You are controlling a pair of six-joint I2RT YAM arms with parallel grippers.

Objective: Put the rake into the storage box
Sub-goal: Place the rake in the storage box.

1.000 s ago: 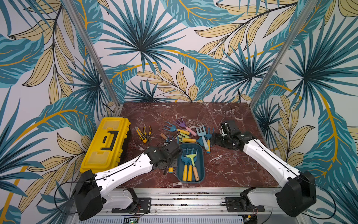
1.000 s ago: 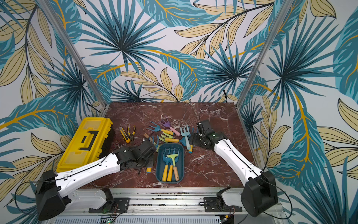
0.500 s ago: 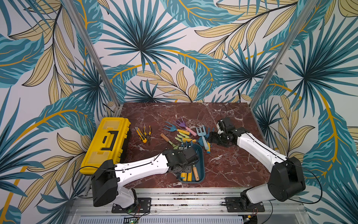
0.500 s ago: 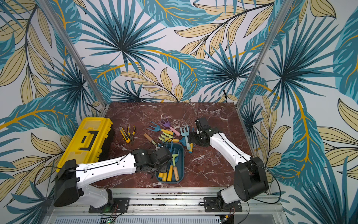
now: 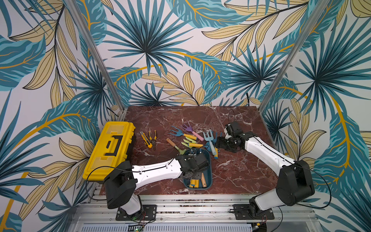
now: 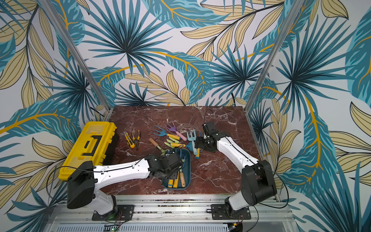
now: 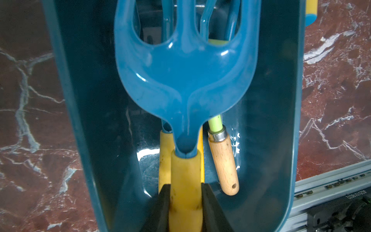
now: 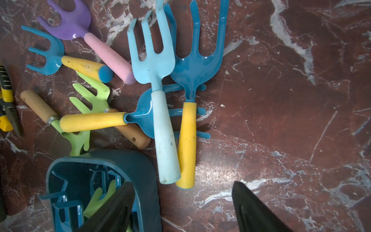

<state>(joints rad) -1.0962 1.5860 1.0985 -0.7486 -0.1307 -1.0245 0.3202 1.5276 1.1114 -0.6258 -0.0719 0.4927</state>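
The storage box (image 5: 210, 170) (image 6: 189, 166) is a dark teal tray near the table's front edge. In the left wrist view my left gripper (image 7: 185, 188) is shut on the yellow handle of a blue rake (image 7: 185, 80), and the rake hangs lengthwise inside the box (image 7: 271, 120). Under it lie another yellow-handled tool and a wooden-handled green one (image 7: 222, 160). My right gripper (image 8: 182, 190) (image 5: 217, 142) stands open and empty just behind the box, at the handle ends of a light blue rake (image 8: 158, 60) and a blue rake (image 8: 192, 66).
Several more rakes lie heaped behind the box, among them a purple one (image 5: 188, 128). Pliers (image 5: 153, 138) and a utility knife (image 5: 145, 139) lie to the left. A big yellow toolbox (image 5: 112, 148) stands at the table's left edge.
My left arm has swung right, from beside the box to over it, carrying the rake. The right arm has shifted slightly toward the heap of rakes.
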